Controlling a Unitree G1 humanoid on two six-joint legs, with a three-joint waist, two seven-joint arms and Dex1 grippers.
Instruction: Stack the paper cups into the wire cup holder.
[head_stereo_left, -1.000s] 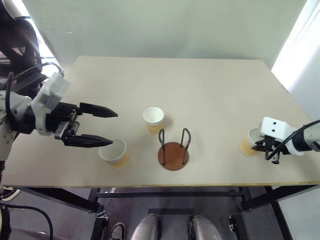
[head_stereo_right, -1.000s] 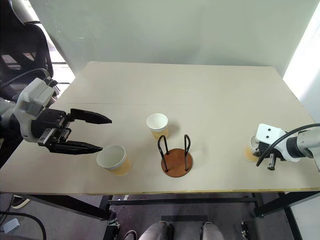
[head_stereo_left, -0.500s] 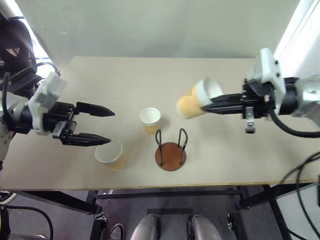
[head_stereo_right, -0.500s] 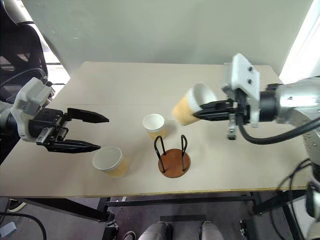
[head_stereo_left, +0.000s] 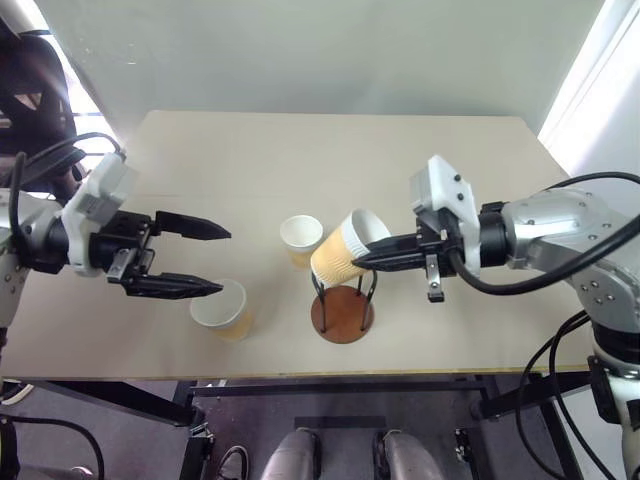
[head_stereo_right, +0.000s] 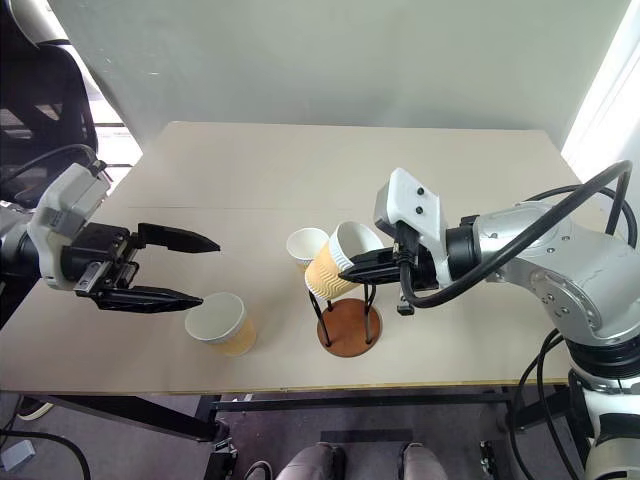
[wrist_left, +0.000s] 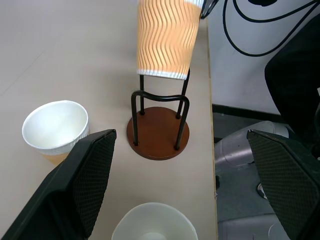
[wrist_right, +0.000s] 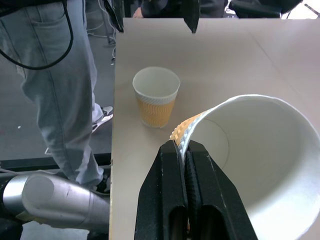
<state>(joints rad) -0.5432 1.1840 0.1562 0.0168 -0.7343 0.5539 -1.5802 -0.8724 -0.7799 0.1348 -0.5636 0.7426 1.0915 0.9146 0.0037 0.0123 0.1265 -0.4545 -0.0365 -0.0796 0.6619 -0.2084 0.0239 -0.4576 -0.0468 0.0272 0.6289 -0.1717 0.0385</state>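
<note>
Left eye view: right gripper (head_stereo_left: 362, 262) pinches the rim of a paper cup (head_stereo_left: 342, 251), fingers closed tight on the wall, one inside, one outside. Held cup is tilted, mouth toward the right arm, base pointing down-left, and hangs just above the wire cup holder (head_stereo_left: 342, 311). Its long axis is well off vertical vs the holder's upright loops, so it looks like it needs uprighting before it can drop between the wires. Right arm is clearly the nearer one to the holder. Left gripper (head_stereo_left: 205, 259) is wide open, holds nothing, and sits well left of the holder. A near cup (head_stereo_left: 223, 308) stands left of the holder under the left fingertips; a far cup (head_stereo_left: 302, 238) stands just behind-left of the holder, both upright on the table (head_stereo_left: 470, 180).

Right eye view: same layout; held cup's base overlaps the loop tops, contact w/ wire can't be told.

Left wrist view: held cup's ribbed wall hangs over the holder base, its bottom edge at about loop-top level. Open left fingers (wrist_left: 85, 180) flank the scene, both loose cups on the near side of the holder.

Right wrist view: closed fingers clamp the white rim; cup interior is empty. Another cup stands beyond near the table edge, a person's legs (wrist_right: 65, 90) past it.
</note>
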